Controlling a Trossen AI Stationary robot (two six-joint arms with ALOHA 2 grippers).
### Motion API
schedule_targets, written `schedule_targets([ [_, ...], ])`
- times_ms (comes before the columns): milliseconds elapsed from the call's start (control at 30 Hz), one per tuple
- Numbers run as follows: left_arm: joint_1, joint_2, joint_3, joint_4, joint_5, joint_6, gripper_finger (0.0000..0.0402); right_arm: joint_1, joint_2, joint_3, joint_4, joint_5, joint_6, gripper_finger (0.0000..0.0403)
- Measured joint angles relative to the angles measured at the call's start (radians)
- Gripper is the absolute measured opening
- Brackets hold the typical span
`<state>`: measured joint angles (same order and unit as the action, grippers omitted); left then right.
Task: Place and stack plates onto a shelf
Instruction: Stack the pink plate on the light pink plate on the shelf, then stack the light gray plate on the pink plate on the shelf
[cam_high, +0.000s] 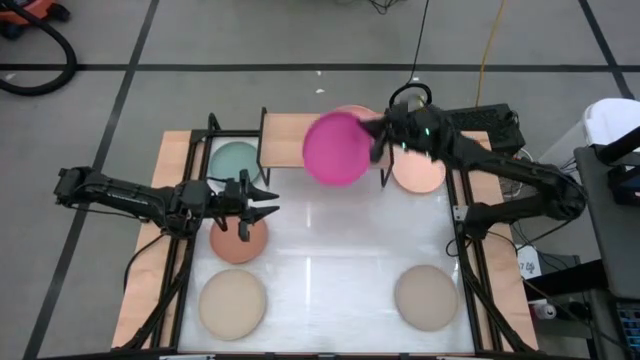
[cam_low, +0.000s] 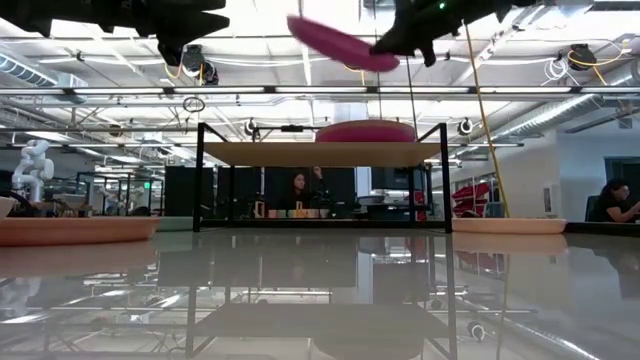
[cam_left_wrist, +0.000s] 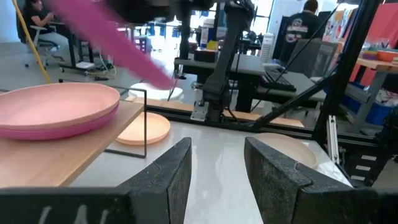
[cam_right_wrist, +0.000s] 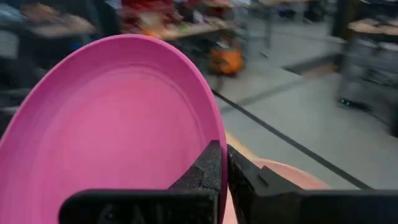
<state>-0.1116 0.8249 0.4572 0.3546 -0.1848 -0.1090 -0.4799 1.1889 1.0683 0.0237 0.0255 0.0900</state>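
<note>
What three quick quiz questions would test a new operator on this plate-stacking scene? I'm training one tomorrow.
1. True or false: the right gripper is shut on the magenta plate.
2. What already lies on the shelf? A) nothing B) a stack of plates C) a cup
3. Fill in: the left gripper is ____ above the brown plate.

Key: 1 true; 2 B; 3 open.
</note>
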Motion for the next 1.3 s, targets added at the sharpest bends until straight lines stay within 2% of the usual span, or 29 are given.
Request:
schedule_targets([
  [200,0.0,0.0,0.0,0.002,0.0,0.009,0.0152,-0.163,0.129,0.16,-0.18,-0.017,-0.004,0.0],
  [333,0.0,0.0,0.0,0.002,0.0,0.019,0.0152,-0.215,0.192,0.175,-0.222,-0.026,0.002,0.0],
  [633,0.0,0.0,0.0,0.001,-0.001,0.019,0.0152,-0.269,0.279,0.177,-0.241,-0.026,0.006,0.001],
  [800,0.0,0.0,0.0,0.001,-0.001,0.019,0.0152,-0.282,0.279,0.177,-0.254,-0.026,0.003,0.0012],
  [900,0.0,0.0,0.0,0.001,-0.001,0.021,0.0152,-0.283,0.258,0.177,-0.281,-0.027,-0.056,0.0016],
  [1033,0.0,0.0,0.0,-0.006,-0.001,0.025,0.0152,-0.281,0.226,0.177,-0.322,-0.003,-0.118,0.0043],
  [1300,-0.003,0.0,0.0,-0.007,0.0,0.025,0.0152,-0.271,0.133,0.176,-0.342,-0.026,-0.141,0.0153],
])
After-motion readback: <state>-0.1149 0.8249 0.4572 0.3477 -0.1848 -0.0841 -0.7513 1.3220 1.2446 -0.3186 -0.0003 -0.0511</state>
